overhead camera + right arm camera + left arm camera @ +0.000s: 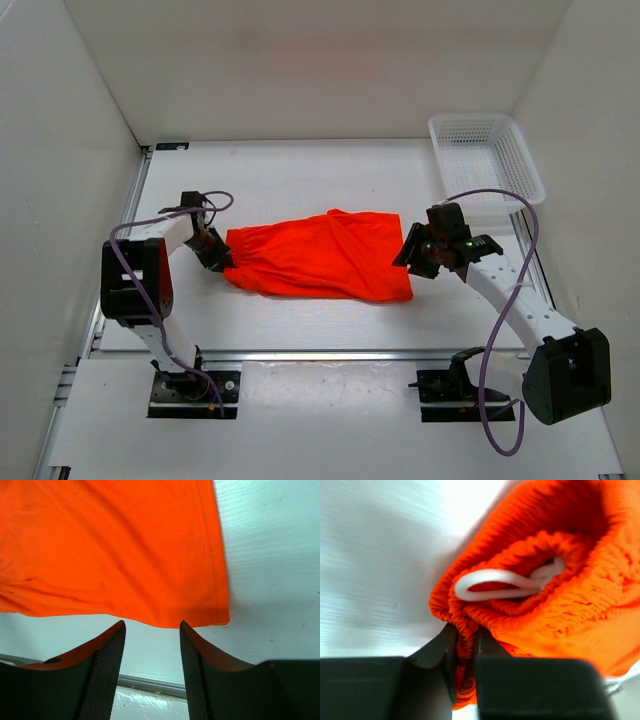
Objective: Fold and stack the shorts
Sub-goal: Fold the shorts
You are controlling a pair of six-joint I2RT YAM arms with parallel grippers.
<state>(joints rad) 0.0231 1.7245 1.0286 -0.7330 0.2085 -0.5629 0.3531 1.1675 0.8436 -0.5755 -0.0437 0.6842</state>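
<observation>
Plainly, the shorts (pixel 320 255) lie flat on the table (pixel 300 180), down and left of the white mesh basket (pixel 530 165). Their long axis runs away from the basket, with the leg hem at the end nearer it and the waistband at the farther end. The left gripper (pixel 222 258) is clamped on the bunched waistband beside the white drawstring (pixel 495 582). The right gripper (pixel 408 255), nearer the basket, holds its jaws apart, the hem corner just ahead of them, not between. How the underlayers lie is hidden.
</observation>
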